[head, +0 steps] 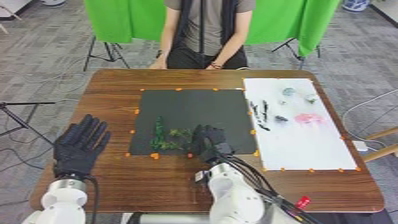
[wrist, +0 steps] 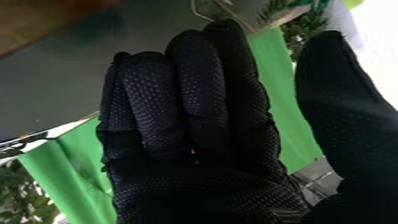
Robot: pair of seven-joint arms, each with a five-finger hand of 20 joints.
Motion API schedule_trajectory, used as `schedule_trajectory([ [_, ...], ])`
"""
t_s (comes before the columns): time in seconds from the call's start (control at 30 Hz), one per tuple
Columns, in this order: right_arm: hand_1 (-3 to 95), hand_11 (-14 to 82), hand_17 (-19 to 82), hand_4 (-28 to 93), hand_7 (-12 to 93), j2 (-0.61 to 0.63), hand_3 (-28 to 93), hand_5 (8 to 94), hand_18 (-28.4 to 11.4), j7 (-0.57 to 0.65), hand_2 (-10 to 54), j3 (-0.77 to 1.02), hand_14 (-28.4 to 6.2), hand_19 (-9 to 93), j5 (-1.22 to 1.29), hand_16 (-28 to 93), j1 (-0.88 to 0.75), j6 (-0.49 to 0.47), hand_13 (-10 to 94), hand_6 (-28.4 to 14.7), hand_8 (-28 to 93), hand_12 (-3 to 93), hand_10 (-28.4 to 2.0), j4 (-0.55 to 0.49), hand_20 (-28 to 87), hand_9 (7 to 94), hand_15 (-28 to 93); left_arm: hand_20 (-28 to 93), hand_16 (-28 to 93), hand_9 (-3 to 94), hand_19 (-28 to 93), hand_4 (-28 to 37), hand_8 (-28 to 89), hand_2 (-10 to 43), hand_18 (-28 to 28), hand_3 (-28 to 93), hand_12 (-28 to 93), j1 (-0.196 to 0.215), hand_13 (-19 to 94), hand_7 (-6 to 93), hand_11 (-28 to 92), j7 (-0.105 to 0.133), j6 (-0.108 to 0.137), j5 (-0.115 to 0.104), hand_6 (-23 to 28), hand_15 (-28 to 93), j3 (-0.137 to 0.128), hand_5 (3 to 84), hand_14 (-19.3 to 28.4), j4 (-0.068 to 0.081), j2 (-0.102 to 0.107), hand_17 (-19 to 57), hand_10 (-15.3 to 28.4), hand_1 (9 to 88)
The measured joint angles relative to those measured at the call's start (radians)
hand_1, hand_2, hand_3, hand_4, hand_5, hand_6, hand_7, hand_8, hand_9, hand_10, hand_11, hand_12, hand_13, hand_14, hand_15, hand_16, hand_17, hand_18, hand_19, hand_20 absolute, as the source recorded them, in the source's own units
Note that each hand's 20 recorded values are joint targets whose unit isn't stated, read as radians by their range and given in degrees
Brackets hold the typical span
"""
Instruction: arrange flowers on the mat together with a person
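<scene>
On the dark mat, greenery down and the blooms waiting alongside

At the near left part of the mat [head: 200, 106], a tall green sprig [head: 159, 131] lies beside a looser leafy spray [head: 179, 137], probably set there as the base of the arrangement. The right hand [head: 210, 141] is next to the spray, over the mat's near edge. Its fingers are loosely curled and the thumb stands beside them, with nothing seen in its hold; I judge it is placing or adjusting greenery. The left hand [head: 78, 151] is spread open and empty at the left of the bench [head: 155, 186], presumably parked out of the way.

On the white sheet [head: 306, 152], right of the mat, are a pink bloom [head: 309, 118], a pale tuft [head: 288, 91] and dark strips [head: 259, 114], apparently laid apart for easy picking. Orange tabs [head: 155, 156] line both borders, likely pinning them flat. Colour beside the green seems the next need; a careless sweep could drag the spray. No label or writing can be read, even on the red item [head: 303, 202].
</scene>
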Motion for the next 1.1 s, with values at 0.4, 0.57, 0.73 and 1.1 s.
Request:
schedule_trajectory([
  [0.4,38.1,53.1,18,-28,43,0.011,74,64.3,-28.4,-0.021,-9.5,0.073,-21.9,77,0.008,25,-0.019,-0.322,51,-6.1,-11,31.9,-20.2,-0.054,19,63.6,73,7,-8,46.9,42,-28.3,-11,12.4,15.8,76,6,0.014,35,13.4,20,0.001,0.009,-0.01,8.7,33,-0.011,51.7,16.0,0.0,-0.013,-4.4,14.2,34.7],
  [0.57,49.7,57.7,20,-28,61,-0.005,64,60.5,-28.4,-0.033,-9.5,0.06,-20.7,77,-0.038,26,-0.021,-0.294,54,-2.6,13,35.3,-18.7,-0.02,22,65.2,74,7,-8,46.8,42,-28.3,-11,13.1,15.8,76,6,0.006,35,13.4,20,-0.018,0.009,-0.009,8.9,33,-0.007,51.7,16.0,0.009,-0.018,-4.5,14.2,33.9],
  [0.73,53.8,56.7,22,-28,64,-0.009,63,64.2,-28.4,-0.034,-9.5,0.044,-19.6,78,-0.059,27,-0.02,-0.211,58,-2.1,15,38.7,-17.2,0.011,24,69.2,73,7,-8,46.6,42,-28.3,-11,13.4,15.8,76,6,-0.019,35,13.2,20,-0.035,0.008,-0.006,9.0,33,0.007,51.6,16.1,0.024,-0.018,-4.5,14.3,33.6],
  [1.1,52.0,51.1,23,-24,61,-0.028,70,68.0,-28.4,-0.008,-9.5,0.023,-19.5,78,-0.043,27,0.018,-0.203,60,-2.3,17,44.3,-16.6,0.043,26,72.8,72,7,-8,46.5,42,-28.3,-11,13.7,15.8,76,6,-0.034,35,13.1,20,-0.042,0.006,-0.007,9.1,33,0.022,51.6,16.2,0.029,-0.013,-4.6,14.4,33.2],
])
